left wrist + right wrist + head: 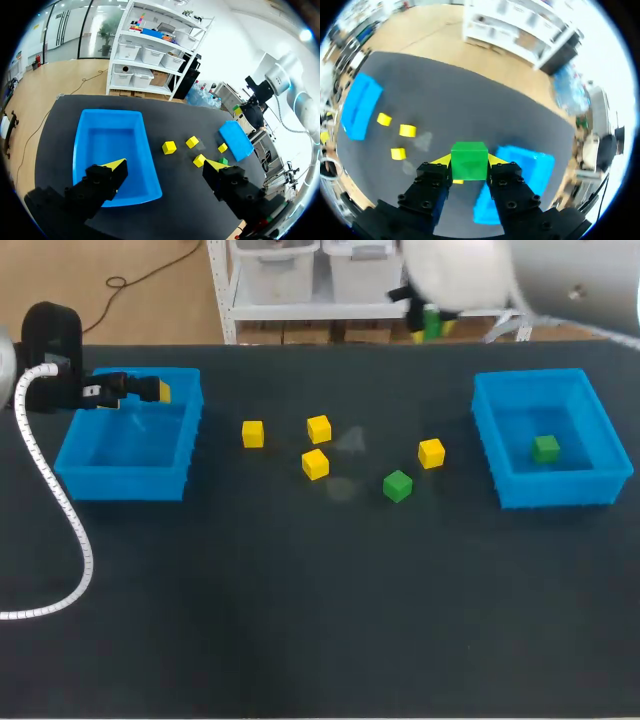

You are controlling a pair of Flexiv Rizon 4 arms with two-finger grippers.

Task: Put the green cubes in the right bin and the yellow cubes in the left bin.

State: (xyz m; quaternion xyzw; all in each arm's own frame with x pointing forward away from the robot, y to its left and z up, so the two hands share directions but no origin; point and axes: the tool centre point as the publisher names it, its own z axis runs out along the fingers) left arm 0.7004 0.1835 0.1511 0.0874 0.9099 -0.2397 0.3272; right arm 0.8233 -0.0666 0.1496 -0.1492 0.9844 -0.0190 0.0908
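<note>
Four yellow cubes and one green cube lie mid-table between the two blue bins. Another green cube rests inside the right bin. My left gripper hangs open over the left bin, with nothing between its fingers. My right gripper is shut on a green cube, high above the table, with the right bin below and just beyond it. In the head view that held cube shows near the far table edge.
The left arm's white cable loops over the table's left side. The near half of the dark tabletop holds no objects. Faint pale smudges mark the surface among the cubes.
</note>
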